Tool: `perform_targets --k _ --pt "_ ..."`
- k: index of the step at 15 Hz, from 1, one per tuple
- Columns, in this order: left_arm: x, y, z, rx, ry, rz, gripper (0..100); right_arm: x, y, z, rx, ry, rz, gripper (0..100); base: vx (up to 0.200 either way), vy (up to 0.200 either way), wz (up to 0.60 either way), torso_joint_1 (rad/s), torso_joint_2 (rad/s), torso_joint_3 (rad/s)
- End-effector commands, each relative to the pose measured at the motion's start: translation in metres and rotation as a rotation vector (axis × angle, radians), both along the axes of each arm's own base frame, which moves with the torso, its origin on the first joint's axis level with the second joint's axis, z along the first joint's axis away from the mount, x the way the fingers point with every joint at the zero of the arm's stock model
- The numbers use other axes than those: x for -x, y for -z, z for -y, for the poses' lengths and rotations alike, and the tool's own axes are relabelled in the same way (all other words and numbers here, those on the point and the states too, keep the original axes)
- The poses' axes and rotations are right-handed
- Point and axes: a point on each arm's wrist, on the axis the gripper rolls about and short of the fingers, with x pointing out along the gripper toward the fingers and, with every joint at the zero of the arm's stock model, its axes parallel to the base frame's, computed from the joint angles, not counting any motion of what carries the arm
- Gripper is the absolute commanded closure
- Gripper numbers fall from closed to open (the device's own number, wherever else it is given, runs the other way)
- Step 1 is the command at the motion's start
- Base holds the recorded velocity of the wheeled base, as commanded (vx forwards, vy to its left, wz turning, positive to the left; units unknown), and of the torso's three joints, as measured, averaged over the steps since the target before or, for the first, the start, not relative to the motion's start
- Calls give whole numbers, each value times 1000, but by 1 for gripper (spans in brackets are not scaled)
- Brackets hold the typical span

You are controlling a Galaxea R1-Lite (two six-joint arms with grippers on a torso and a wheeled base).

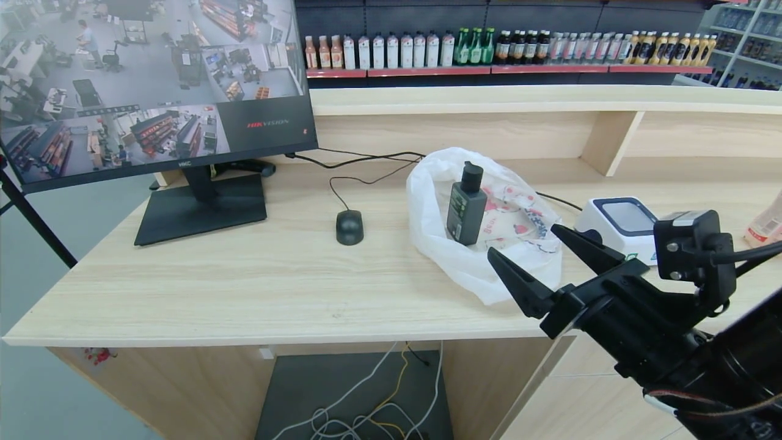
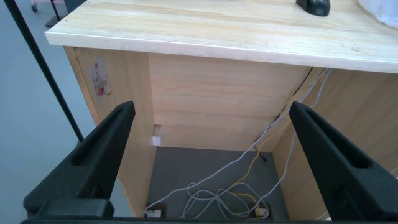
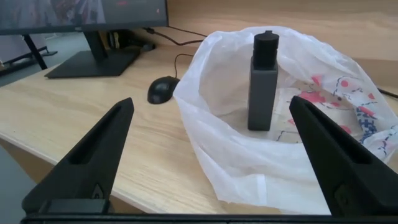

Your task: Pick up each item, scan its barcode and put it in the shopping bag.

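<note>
A white plastic shopping bag (image 1: pixel 424 208) with a red and blue print sits open on the wooden counter, its mouth slumped wide. Inside it a dark grey, flat-sided bottle (image 1: pixel 466 208) with a black cap stands upright, clear of the back wall of the bag. Just beside the bag lies a white scanner (image 1: pixel 623 219) with a dark window facing up. Beyond the scanner, a pale pink bottle (image 1: pixel 767 227) is cut off at the edge.
</note>
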Motion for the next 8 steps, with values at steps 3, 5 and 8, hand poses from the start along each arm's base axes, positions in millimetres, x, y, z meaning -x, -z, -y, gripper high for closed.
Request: perform_targets --k 3,5,8 --pt "0 0 0 2 -1 0 0 4 -2 2 -4 -4 6 0 0 0 0 0 0 0" --pt "0 0 0 0 -1 0 0 2 -1 1 -2 -4 4 0 0 0 0 0 0 0" --pt "0 0 0 2 -1 0 0 0 0 0 2 0 -1 0 -133 0 0 -2 3 2"
